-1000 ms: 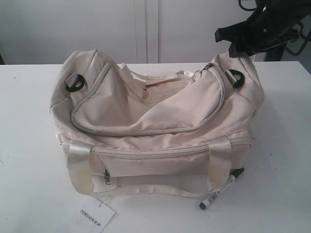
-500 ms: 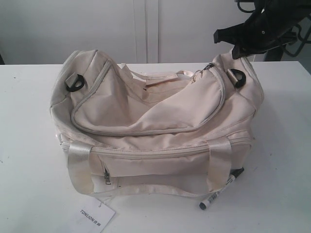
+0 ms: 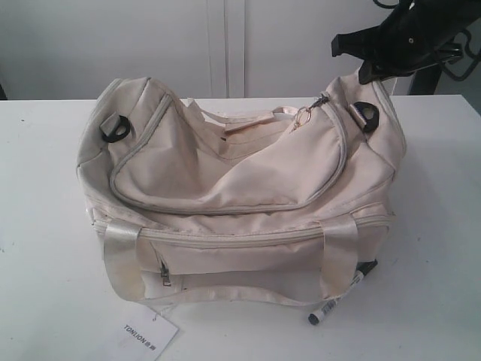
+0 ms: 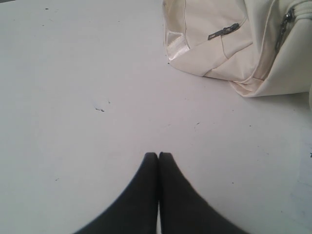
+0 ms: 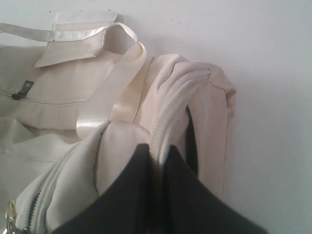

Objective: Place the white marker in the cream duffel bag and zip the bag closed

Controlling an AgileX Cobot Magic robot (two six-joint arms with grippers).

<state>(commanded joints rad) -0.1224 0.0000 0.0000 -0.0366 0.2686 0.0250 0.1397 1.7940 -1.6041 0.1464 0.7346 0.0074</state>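
The cream duffel bag [image 3: 225, 188] lies on the white table [image 3: 45, 226], its top sagging. Partly tucked under its front right corner is the white marker [image 3: 334, 304], flat on the table. My right gripper [image 3: 366, 75] is at the bag's right end, shut on a raised fold of fabric along the zipper seam [image 5: 168, 117]; in the right wrist view the right gripper [image 5: 156, 151] pinches that ridge. My left gripper [image 4: 158, 155] hovers shut and empty over bare table, with the bag [image 4: 219, 48] well beyond it. It does not show in the exterior view.
A white paper tag [image 3: 149, 336] lies at the bag's front left. Black D-rings [image 3: 116, 128] sit at both ends, and a metal zipper pull [image 3: 304, 116] hangs near the right end. A white wall stands behind the table.
My right gripper has closed on the bag's right end. The marker and the left gripper have not moved.
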